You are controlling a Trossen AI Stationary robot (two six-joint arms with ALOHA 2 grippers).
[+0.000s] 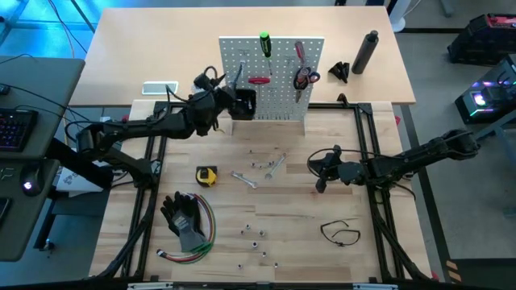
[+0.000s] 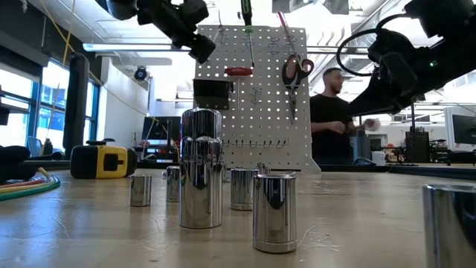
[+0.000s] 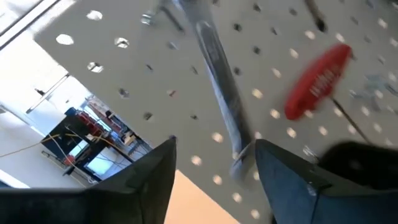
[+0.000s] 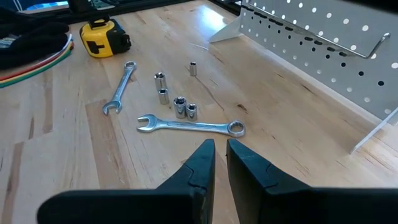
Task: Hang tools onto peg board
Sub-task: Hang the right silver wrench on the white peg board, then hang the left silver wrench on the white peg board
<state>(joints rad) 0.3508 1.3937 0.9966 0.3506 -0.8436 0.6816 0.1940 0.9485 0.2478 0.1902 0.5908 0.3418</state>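
L gripper was up at the peg board, fingers parted around a silver wrench hanging there; whether it still touched, couldn't tell. To finish well I'd back straight off w/o nudging it. R gripper hovered clenched, empty, above the table. Counted: 2 wrenches on the table, 1 tape measure, 1 scissors already hung.

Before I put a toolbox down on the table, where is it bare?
Bare wood lies between the tape measure and peg board, and between the sockets and black loop. Crowded around the wrenches and gloves.
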